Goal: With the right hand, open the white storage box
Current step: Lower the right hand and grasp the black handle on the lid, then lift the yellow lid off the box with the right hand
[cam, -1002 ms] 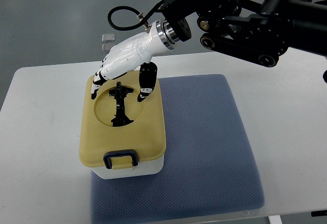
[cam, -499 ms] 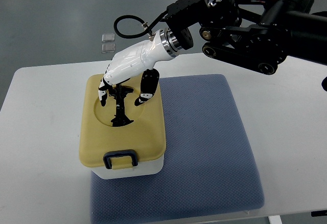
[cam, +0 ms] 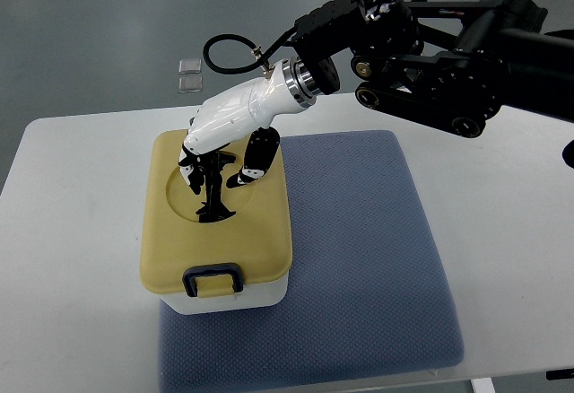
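The white storage box (cam: 267,295) stands on the left end of a blue mat (cam: 359,258), with a tan lid (cam: 260,236) on it. A round recess in the lid holds a black handle (cam: 214,205), and a dark blue latch (cam: 212,280) sits at the front edge. My right hand (cam: 217,176), white with black fingertips, reaches in from the upper right and hovers over the far part of the recess. Its fingers (cam: 191,176) are left of the handle and its thumb (cam: 246,172) is right of it, curled but not closed on it. The left arm does not show.
The mat lies on a white table (cam: 72,231), whose edges run at the left and front. My black right forearm (cam: 430,43) spans the upper right. Two small clear squares (cam: 189,74) lie on the grey floor beyond the table.
My right hand has shifted down and inward over the recess. The fingers moved from the lid's left rim to beside the handle, and the thumb closed in from the right.
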